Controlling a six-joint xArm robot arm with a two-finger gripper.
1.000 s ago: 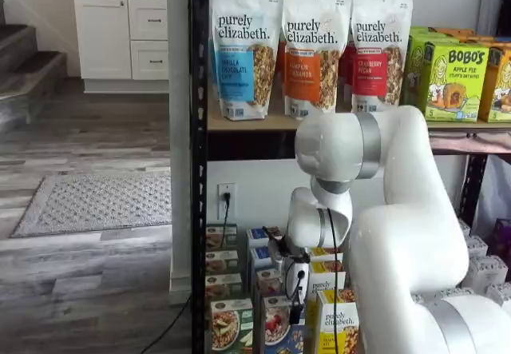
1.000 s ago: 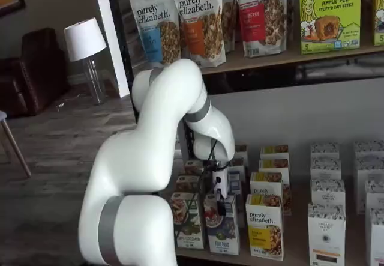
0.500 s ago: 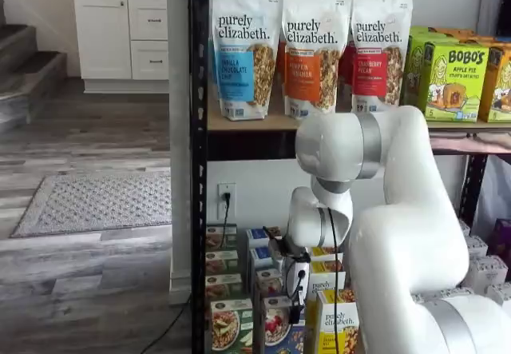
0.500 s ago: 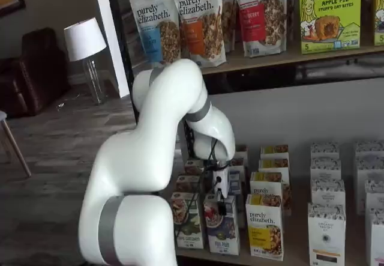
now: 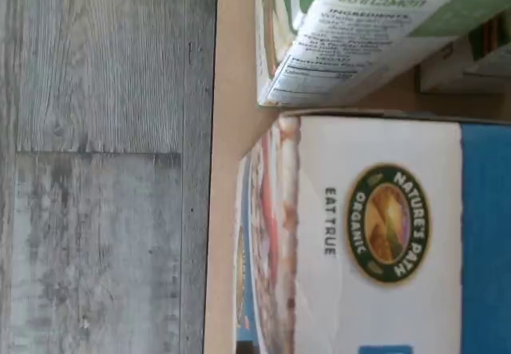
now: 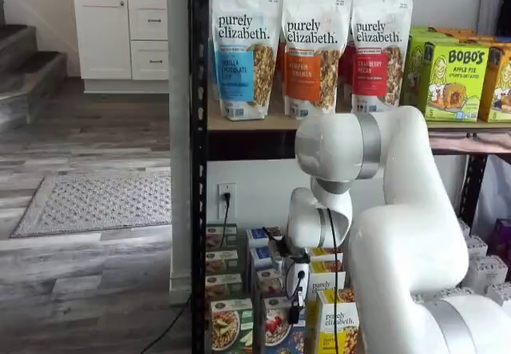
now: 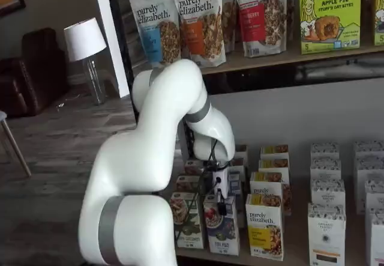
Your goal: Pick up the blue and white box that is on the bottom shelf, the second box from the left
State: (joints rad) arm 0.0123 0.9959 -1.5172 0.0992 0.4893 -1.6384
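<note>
The blue and white box (image 7: 221, 225) is stood upright at the front edge of the bottom shelf (image 7: 288, 259), between a green carton (image 7: 187, 220) and a yellow-and-white "purely elizabeth" carton (image 7: 264, 226). In the wrist view its white top panel, with a round green-gold logo (image 5: 388, 223), is seen directly beneath the camera. The gripper (image 7: 220, 195) is positioned over the top of this box in both shelf views. Its fingers are masked by the body and cable, so it cannot be told whether the jaws are parted or clamped on the carton.

The step in hand is judged to be the closing on the box top. The fingers should be kept centred across the narrow faces and clear of both neighbouring cartons, and the lift should be made straight up so that the box is not tilted.

Three granola pouches (image 6: 246, 50) are counted in the front row of the upper shelf in a shelf view. Behind the front green carton, three more are lined up.
</note>
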